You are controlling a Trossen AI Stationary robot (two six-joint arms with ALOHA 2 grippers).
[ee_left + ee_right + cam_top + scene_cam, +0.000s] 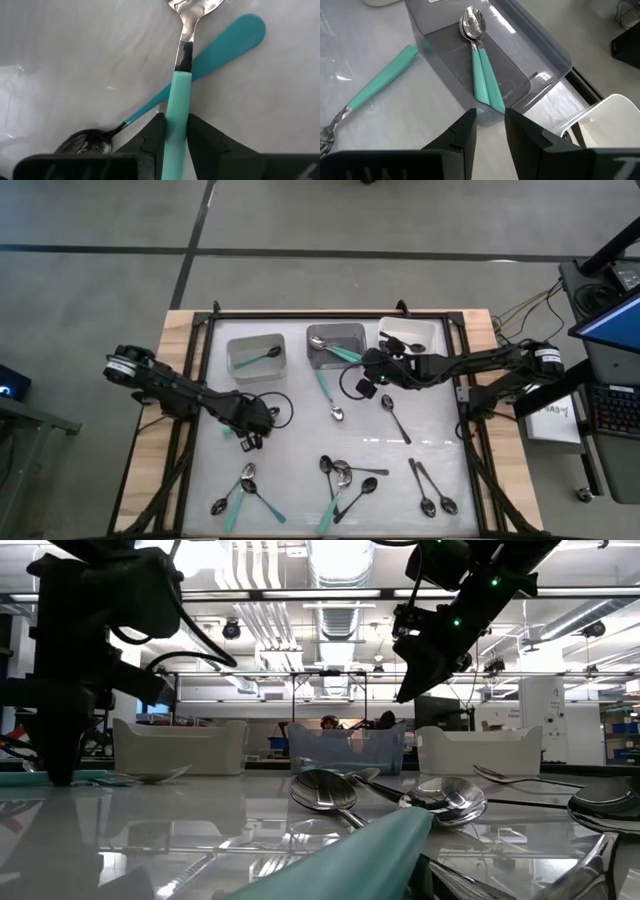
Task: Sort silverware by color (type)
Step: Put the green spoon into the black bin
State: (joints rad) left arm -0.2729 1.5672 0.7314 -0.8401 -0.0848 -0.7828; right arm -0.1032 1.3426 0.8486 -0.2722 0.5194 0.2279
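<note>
The left hand [175, 137] is clenched on a teal-handled spoon [179, 95] low over the counter [300, 435], left of centre. The right hand [490, 131], released, hovers beside the grey bin [547, 47] holding 2 teal spoons [481, 75].

- Two teal-handled spoons [481, 75] are lying side by side in the grey middle bin, bowls pointing away from my right gripper.
- Another teal one [327, 392] is sitting on the table just below that bin.
- I'm pinching a teal handle [177, 117] in my left gripper, crossing over a second teal spoon [220, 50].
- Black and silver spoons [345, 475] are lying scattered along the near edge.
</note>
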